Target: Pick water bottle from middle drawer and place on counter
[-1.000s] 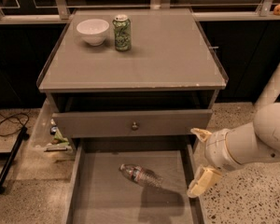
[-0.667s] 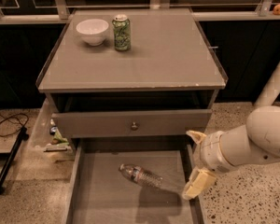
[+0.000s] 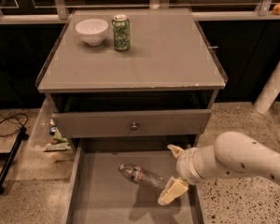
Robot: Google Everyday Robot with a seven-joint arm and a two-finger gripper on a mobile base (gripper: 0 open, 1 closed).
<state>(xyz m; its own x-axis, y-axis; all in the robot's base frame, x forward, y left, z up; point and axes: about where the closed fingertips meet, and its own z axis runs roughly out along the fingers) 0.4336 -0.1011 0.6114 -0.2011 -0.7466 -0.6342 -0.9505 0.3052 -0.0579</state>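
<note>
The water bottle [image 3: 140, 175] lies on its side on the floor of the open middle drawer [image 3: 100, 197], cap end toward the upper left. My gripper [image 3: 173, 171] hangs over the drawer's right side, just right of the bottle's base. It is open, with one pale finger above [image 3: 175, 150] and one below [image 3: 172, 192], and holds nothing. The white arm reaches in from the right. The counter [image 3: 168, 55] is the grey top of the cabinet above.
A white bowl [image 3: 92, 30] and a green can [image 3: 121, 31] stand at the counter's back left. A partly open upper drawer front with a knob [image 3: 134, 124] overhangs the middle drawer. A black cable [image 3: 9, 122] and clutter [image 3: 56, 136] lie on the floor at the left.
My gripper has moved a little to the left, closer to the bottle's base. The bottle has not moved.
</note>
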